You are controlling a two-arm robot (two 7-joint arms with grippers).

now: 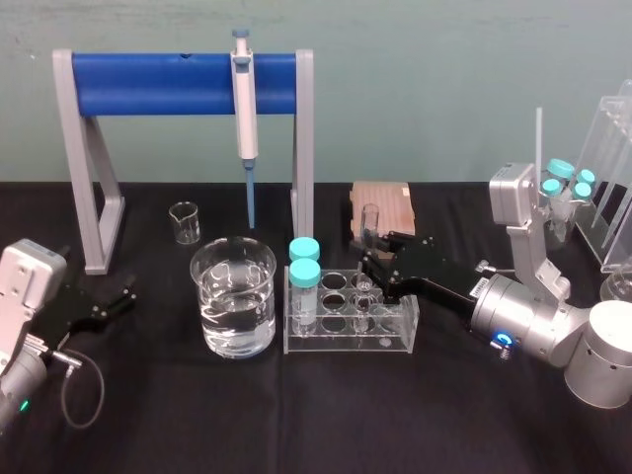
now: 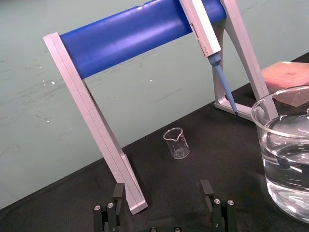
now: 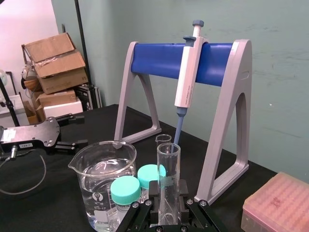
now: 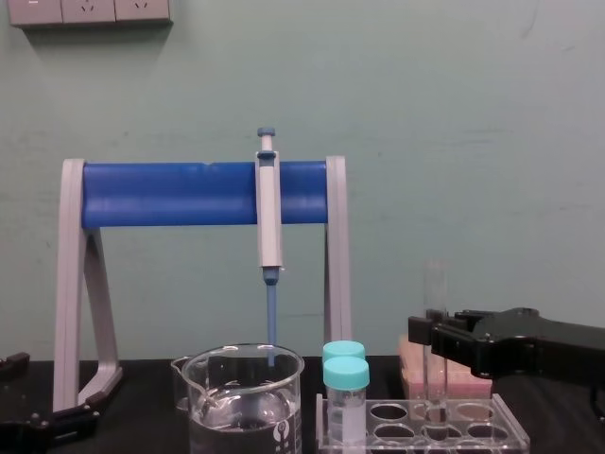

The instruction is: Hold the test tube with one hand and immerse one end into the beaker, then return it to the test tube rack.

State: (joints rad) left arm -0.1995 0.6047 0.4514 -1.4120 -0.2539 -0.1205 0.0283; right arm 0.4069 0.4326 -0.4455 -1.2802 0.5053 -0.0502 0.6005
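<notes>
Where the right gripper (image 1: 377, 263) reaches in from the right, its fingers (image 3: 154, 192) are clenched on the test tube (image 1: 370, 225). They press the glass on both sides about mid-height. The tube stands upright with its lower end down in a hole of the test tube rack (image 1: 399, 339), open mouth up, clear of the beaker (image 1: 234, 296). In the chest view the tube (image 4: 435, 322) rises well above the rack (image 4: 515, 433).

Two teal-capped vials (image 1: 304, 265) sit at the rack's left end, left of the tube. The beaker is just beside the rack on the left, part full of clear liquid.

The left gripper (image 1: 120, 296) lies low at the table's left, well apart from the beaker. Its fingers (image 2: 118, 191) are spread wide on nothing.

Behind:
- a small beaker (image 1: 184, 222)
- a pipette (image 1: 243, 94) hanging on a blue-barred stand (image 1: 148, 84)
- a pink box (image 1: 387, 202)

A black cloth (image 1: 296, 415) covers the table.
</notes>
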